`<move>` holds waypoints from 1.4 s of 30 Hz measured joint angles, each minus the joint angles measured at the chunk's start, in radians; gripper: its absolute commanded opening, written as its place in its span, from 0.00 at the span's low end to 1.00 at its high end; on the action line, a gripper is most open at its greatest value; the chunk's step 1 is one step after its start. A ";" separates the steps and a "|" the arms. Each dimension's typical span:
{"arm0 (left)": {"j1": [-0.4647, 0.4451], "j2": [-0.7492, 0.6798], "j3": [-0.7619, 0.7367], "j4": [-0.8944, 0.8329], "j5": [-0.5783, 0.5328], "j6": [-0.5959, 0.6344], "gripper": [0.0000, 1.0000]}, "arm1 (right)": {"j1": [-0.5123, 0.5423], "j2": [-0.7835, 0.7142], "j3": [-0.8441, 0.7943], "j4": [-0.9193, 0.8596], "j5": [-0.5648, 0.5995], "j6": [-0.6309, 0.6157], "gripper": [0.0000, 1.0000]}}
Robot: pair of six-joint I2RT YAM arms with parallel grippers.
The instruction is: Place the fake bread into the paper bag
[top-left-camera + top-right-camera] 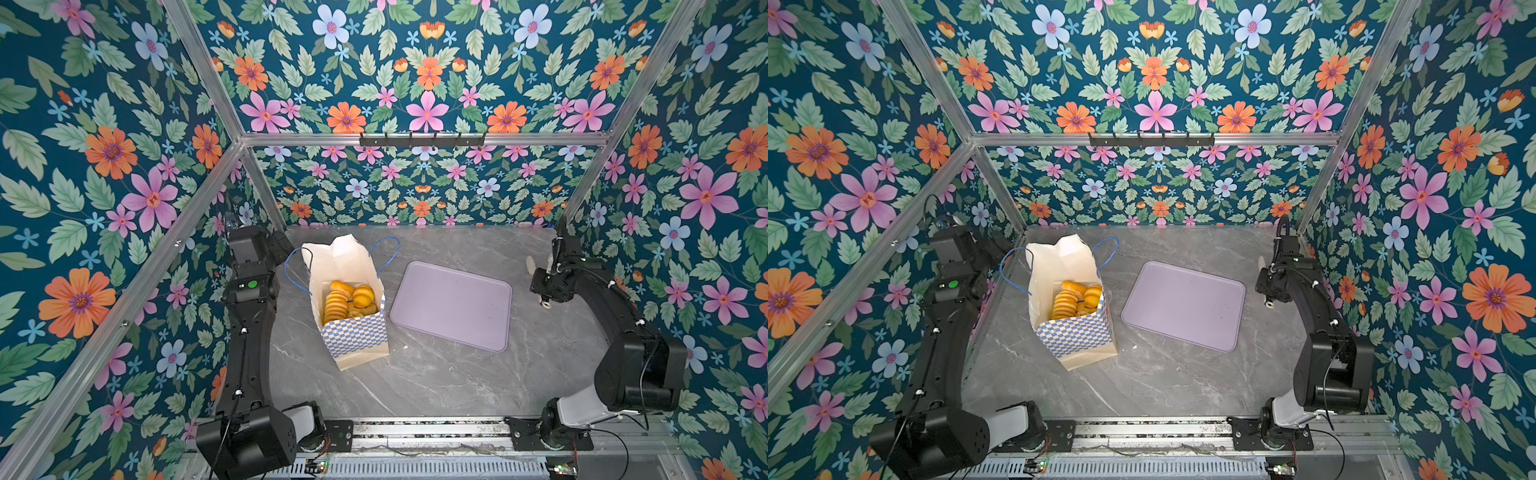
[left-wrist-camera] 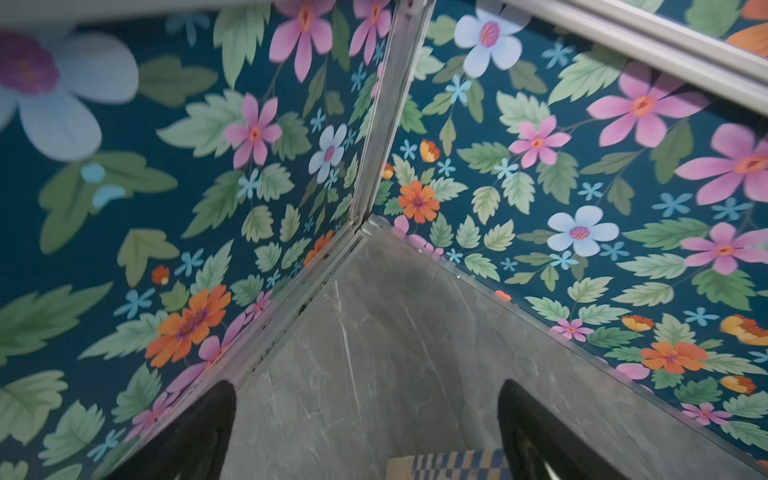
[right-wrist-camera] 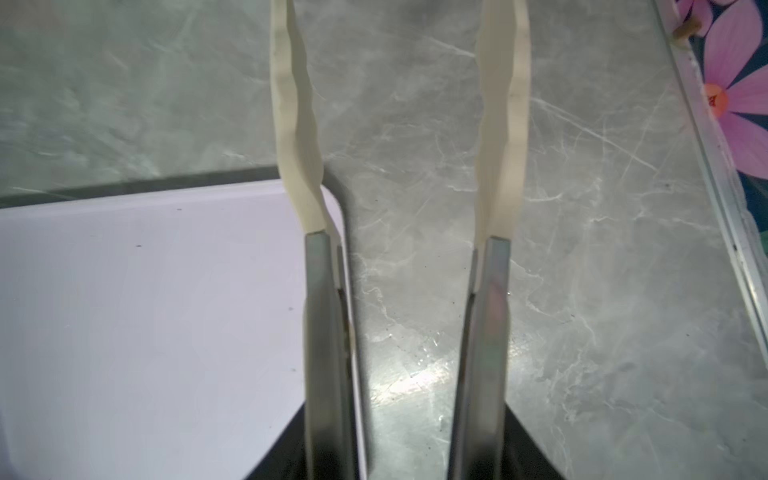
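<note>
Blue-checked paper bag (image 1: 353,336), lilac tray (image 1: 451,305)

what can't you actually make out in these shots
- How many fake bread pieces: both top views, paper bag walls and upper pieces hide the rest.
- Tips of the tongs: right wrist view, cut off by the frame edge.
- Most of the paper bag: left wrist view, only a blurred checkered sliver at the frame edge.

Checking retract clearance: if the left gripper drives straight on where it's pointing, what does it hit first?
Likely the bare grey tabletop, just short of the corner post. Nothing lies between the open left gripper and it; depth is unclear.
</note>
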 measured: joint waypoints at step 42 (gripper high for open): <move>0.070 -0.142 -0.680 0.469 -0.126 -0.039 1.00 | -0.021 -0.008 -0.203 0.131 0.058 0.030 0.88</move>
